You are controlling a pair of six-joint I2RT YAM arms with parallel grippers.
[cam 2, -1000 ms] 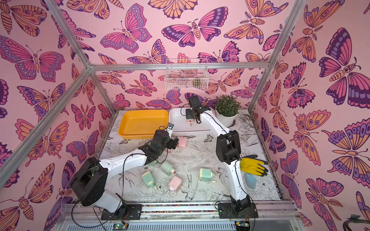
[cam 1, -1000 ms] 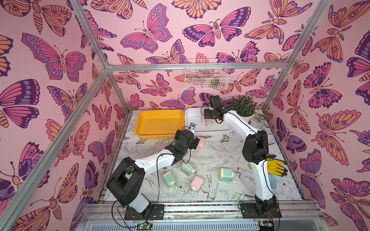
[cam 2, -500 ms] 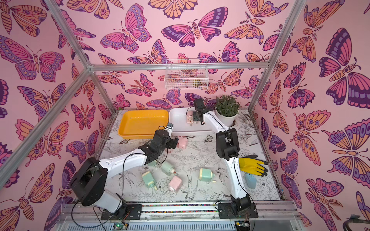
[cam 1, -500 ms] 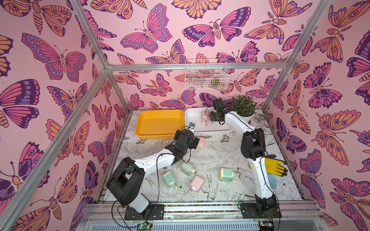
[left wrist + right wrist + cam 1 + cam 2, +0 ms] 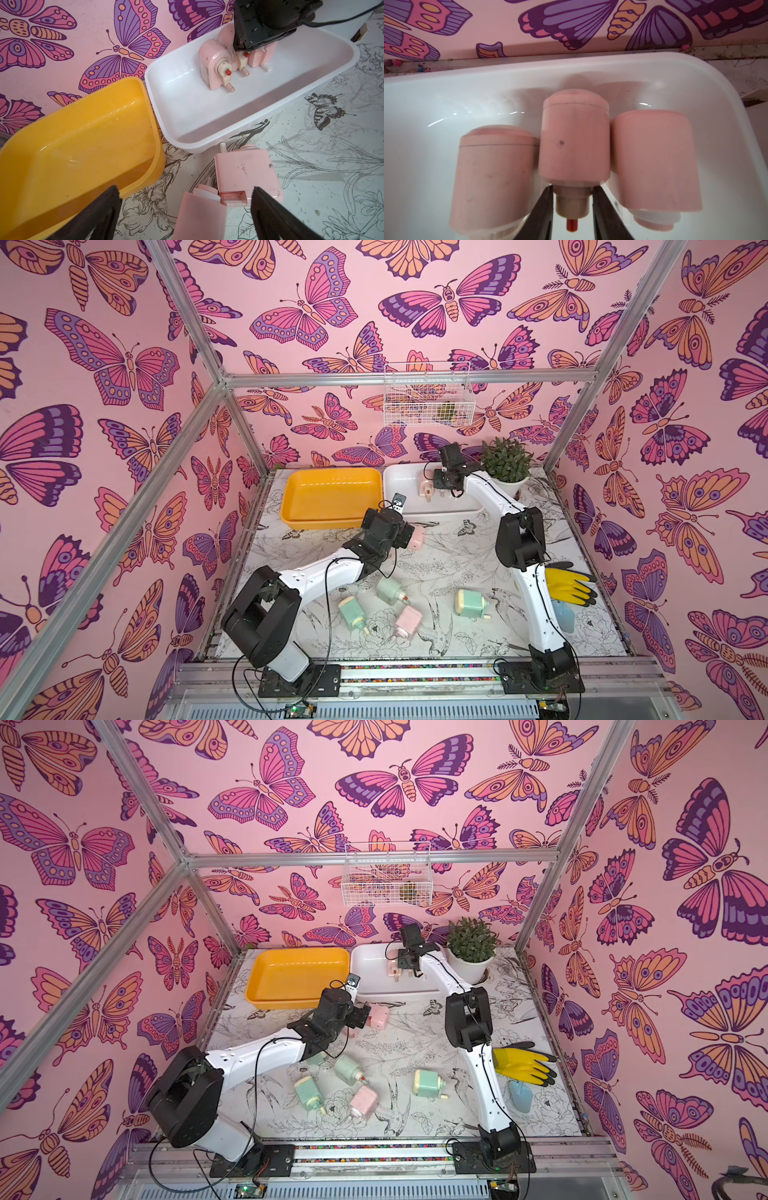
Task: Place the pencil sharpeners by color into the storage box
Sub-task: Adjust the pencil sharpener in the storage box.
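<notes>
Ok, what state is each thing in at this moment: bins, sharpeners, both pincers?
Yellow plastic bin: empty.
White plastic bin: holds three pink sharpeners side by side.
Right pincer: in the white bin, fingers straddling the middle sharpener's crank end.
Left pincer: open, over two pink sharpeners on the table.
Mint green sharpeners: lying loose on the table.

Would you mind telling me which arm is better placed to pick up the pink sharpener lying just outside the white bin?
Left: its open left gripper already faces that pink sharpener; the right gripper is inside the white bin.
</notes>
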